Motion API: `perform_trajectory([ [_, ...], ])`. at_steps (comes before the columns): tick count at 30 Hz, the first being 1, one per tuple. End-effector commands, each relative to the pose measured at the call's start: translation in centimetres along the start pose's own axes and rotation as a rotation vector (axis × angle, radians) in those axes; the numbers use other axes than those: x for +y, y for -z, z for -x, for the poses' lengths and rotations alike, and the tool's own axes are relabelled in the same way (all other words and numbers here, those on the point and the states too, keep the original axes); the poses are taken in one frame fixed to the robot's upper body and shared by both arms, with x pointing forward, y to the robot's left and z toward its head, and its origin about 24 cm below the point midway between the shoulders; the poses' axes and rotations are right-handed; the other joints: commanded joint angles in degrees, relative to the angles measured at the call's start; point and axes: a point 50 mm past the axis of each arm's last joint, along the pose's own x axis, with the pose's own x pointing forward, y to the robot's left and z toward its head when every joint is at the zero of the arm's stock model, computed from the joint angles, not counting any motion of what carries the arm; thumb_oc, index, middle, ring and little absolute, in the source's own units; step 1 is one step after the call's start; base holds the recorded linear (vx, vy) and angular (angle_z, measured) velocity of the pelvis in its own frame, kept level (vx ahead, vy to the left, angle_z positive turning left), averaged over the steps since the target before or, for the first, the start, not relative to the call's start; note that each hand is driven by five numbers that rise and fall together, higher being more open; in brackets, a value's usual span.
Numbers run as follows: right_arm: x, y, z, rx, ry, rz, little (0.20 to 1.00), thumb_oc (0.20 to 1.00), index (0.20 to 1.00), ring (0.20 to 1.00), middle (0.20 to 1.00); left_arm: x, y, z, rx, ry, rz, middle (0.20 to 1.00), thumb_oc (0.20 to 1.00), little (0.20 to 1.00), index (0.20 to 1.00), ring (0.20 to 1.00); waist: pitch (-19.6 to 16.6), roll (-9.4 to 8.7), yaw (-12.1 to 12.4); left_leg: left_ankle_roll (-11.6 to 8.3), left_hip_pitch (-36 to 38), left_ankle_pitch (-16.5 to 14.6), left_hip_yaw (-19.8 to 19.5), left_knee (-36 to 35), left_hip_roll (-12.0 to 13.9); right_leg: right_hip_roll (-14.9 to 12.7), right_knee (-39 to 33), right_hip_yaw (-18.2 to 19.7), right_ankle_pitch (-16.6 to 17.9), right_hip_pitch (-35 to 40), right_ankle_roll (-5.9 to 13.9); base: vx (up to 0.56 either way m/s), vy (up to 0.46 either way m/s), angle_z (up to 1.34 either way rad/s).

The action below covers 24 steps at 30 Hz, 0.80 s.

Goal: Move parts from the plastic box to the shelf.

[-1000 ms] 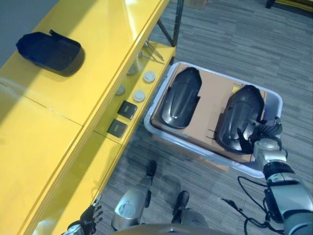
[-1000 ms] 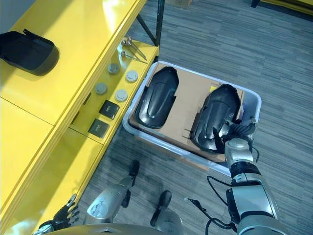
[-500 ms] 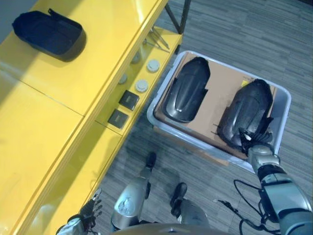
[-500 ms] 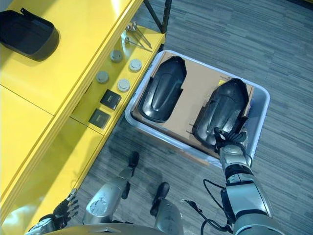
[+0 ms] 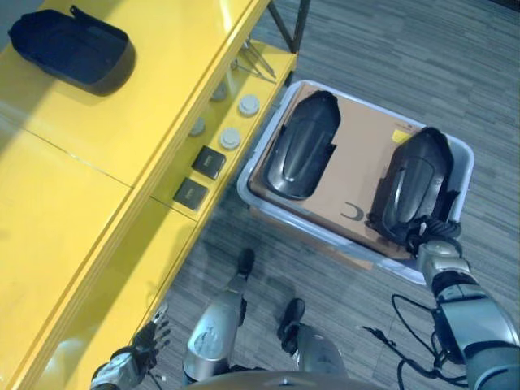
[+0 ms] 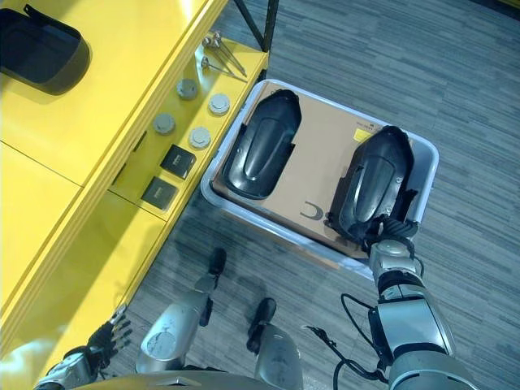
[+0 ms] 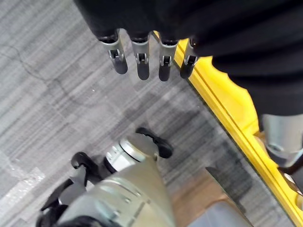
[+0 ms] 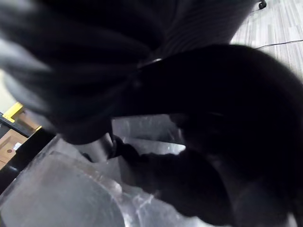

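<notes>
Black part [image 5: 413, 185] shifted on cardboard since earlier, right hand [image 5: 435, 246] gripping its near end

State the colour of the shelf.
Bright yellow shelf, clearest in the left eye view.

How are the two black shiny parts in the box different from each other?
The left black part lies flat on the cardboard with nothing touching it, near the yellow shelf. The right black part sits at the box's far side from the shelf, with the right robot hand at its near end. It still lies on the cardboard. Both are dark, glossy, long shells.
</notes>
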Motion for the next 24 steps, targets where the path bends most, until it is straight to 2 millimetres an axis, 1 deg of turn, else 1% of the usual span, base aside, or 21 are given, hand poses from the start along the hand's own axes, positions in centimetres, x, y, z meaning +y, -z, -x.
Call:
perform_trajectory([
  [1,0.7,0.1,0.5,-0.054,-0.031,-0.025,0.2,0.2,0.2,0.2,0.2,-1.5,-3.0,-0.5,-0.127,0.119,-0.021,1.0,1.0,1.0,1.0,1.0,-1.05,-1.39,1.43,-0.05,0.61,-11.97,1.92,8.9,-0.51,-3.19,-9.9,0.58,11.84,-2.16,2.19,0.03,-0.037,0.02],
  [4,1.0,-0.2,1.0,-0.096,-0.046,-0.055,0.2,0.2,0.2,0.2,0.2,-3.3,-5.3,-0.5,-0.222,0.205,-0.016,1.0,1.0,1.0,1.0,1.0,-2.74,-2.05,1.13,-0.24,2.87,-12.55,2.22,8.38,-0.03,-2.83,-10.71,0.74,11.81,-0.16,2.15,0.05,-0.035,0.0],
  [5,1.2,-0.5,1.3,-0.13,-0.054,-0.078,0.2,0.2,0.2,0.2,0.2,-4.3,-6.8,-0.3,-0.288,0.247,-0.025,1.0,1.0,1.0,1.0,1.0,-3.51,-2.32,0.91,-0.35,4.06,-12.78,2.45,8.07,0.27,-2.64,-11.12,0.91,11.82,0.86,2.11,0.05,-0.014,-0.07],
  [6,1.2,-0.6,1.4,-0.133,-0.056,-0.081,0.2,0.2,0.2,0.2,0.2,-4.4,-7.0,-0.3,-0.298,0.254,-0.029,1.0,1.0,1.0,1.0,1.0,-3.72,-2.42,0.82,-0.33,3.98,-12.62,2.42,7.93,0.23,-2.68,-11.2,0.87,11.91,0.77,2.12,0.1,-0.003,-0.12],
  [7,1.6,-0.9,2.4,-0.203,-0.09,-0.085,0.2,0.2,0.2,0.2,0.2,-6.6,-9.9,0.5,-0.383,0.338,-0.026,1.0,1.0,1.0,1.0,1.0,-5.5,-2.91,0.1,-0.43,6.36,-13.03,3.05,7.26,0.78,-2.37,-11.87,1.44,11.91,2.71,2.1,0.09,0.005,-0.17],
  [8,1.6,-1.2,2.8,-0.239,-0.095,-0.083,0.2,0.2,0.2,0.2,0.2,-7.4,-10.8,0.9,-0.416,0.376,-0.033,1.0,1.0,1.0,1.0,1.0,-6.21,-3.03,-0.15,-0.39,7.13,-13.12,3.3,7.04,0.95,-2.32,-11.98,1.67,11.94,3.25,2.11,0.14,0.018,-0.17],
  [9,1.8,-1.7,3.2,-0.272,-0.122,-0.094,0.2,0.2,0.2,0.2,0.2,-8.7,-12.2,1.4,-0.468,0.415,-0.038,1.0,1.0,1.0,1.0,1.0,-7.35,-3.17,-0.61,-0.32,8.67,-13.36,3.84,6.62,1.2,-2.12,-12.29,2.25,11.98,4.33,2.12,0.13,0.033,-0.23],
  [10,2.2,-2.4,3.8,-0.313,-0.163,-0.102,0.2,0.2,0.2,0.2,0.2,-10.4,-13.7,2.0,-0.517,0.49,-0.048,1.0,1.0,1.0,1.0,1.0,-8.86,-3.37,-1.32,-0.27,10.1,-13.51,4.3,6.17,1.36,-1.98,-12.54,2.83,11.99,5.28,2.1,0.13,0.035,-0.3],
  [11,2.3,-2.7,4.0,-0.332,-0.17,-0.096,0.2,0.2,0.2,0.2,0.2,-10.9,-14.1,2.1,-0.528,0.507,-0.048,1.0,1.0,1.0,1.0,1.0,-9.18,-3.39,-1.51,-0.23,10.52,-13.58,4.48,6.07,1.4,-1.95,-12.61,3.02,12.02,5.53,2.12,0.14,0.042,-0.44],
  [12,3.3,-3.7,4.8,-0.374,-0.22,-0.09,0.2,0.2,0.2,0.2,0.2,-13.4,-15.5,2.7,-0.545,0.602,-0.064,1.0,1.0,1.0,1.0,1.0,-10.49,-3.45,-2.24,-0.15,12.26,-13.79,5.19,5.67,1.53,-1.85,-12.94,3.76,12.08,6.73,2.17,0.1,0.034,-0.43],
  [13,3.7,-4.0,5.0,-0.387,-0.239,-0.09,0.2,0.2,0.2,0.2,0.2,-14.3,-15.7,2.8,-0.536,0.634,-0.07,1.0,1.0,1.0,1.0,1.0,-10.97,-3.46,-2.55,-0.13,12.7,-13.85,5.41,5.56,1.53,-1.82,-13.06,4.02,12.1,7.02,2.19,0.1,0.039,-0.35],
  [15,5.4,-5.5,5.9,-0.429,-0.299,-0.088,0.2,0.2,0.2,0.2,0.2,-17.4,-16.6,2.9,-0.52,0.707,-0.098,1.0,1.0,1.0,1.0,1.0,-12.19,-3.5,-3.76,-0.14,14.23,-13.9,6.37,4.98,1.63,-1.67,-13.44,4.91,12.26,7.83,2.31,0.04,0.025,-0.23],
  [17,6.4,-6.6,6.6,-0.45,-0.343,-0.105,0.2,0.2,0.2,0.2,0.2,-19.3,-16.8,2.8,-0.489,0.741,-0.115,1.0,1.0,1.0,1.0,1.0,-12.81,-3.53,-4.67,-0.18,15.2,-13.86,7.12,4.57,1.71,-1.52,-13.74,5.55,12.48,8.27,2.41,0.02,0.012,-0.2],
  [19,8.3,-7.9,7.7,-0.472,-0.402,-0.11,0.2,0.2,0.2,0.2,0.2,-22.0,-17.1,2.7,-0.441,0.778,-0.12,1.0,1.0,1.0,1.0,1.0,-13.86,-3.59,-6.17,-0.18,16.43,-13.93,8.14,4.02,1.7,-1.34,-14.12,6.5,12.72,8.64,2.58,0.02,0.012,-0.19],
  [20,8.7,-8.2,8.0,-0.478,-0.415,-0.107,0.2,0.2,0.2,0.2,0.2,-22.6,-17.1,2.6,-0.414,0.789,-0.132,1.0,1.0,1.0,1.0,1.0,-14.12,-3.57,-6.53,-0.16,16.68,-13.95,8.36,3.89,1.68,-1.3,-14.21,6.73,12.75,8.7,2.63,0.01,0.007,-0.21],
  [22,10.0,-8.9,8.9,-0.489,-0.456,-0.112,0.2,0.2,0.2,0.2,0.2,-24.5,-17.2,2.5,-0.402,0.784,-0.187,1.0,1.0,1.0,1.0,1.0,-14.86,-3.45,-7.56,-0.09,17.48,-13.97,9.16,3.43,1.72,-1.18,-14.56,7.38,12.99,8.89,2.81,0.0,0.005,-0.25],
  [24,10.6,-9.3,9.4,-0.494,-0.472,-0.119,0.2,0.2,0.2,0.2,0.2,-25.3,-17.0,2.4,-0.381,0.785,-0.213,1.0,1.0,1.0,1.0,1.0,-15.18,-3.41,-8.02,-0.08,17.81,-13.97,9.44,3.17,1.71,-1.12,-14.75,7.67,13.12,8.95,2.9,0.0,0.007,-0.22],
])
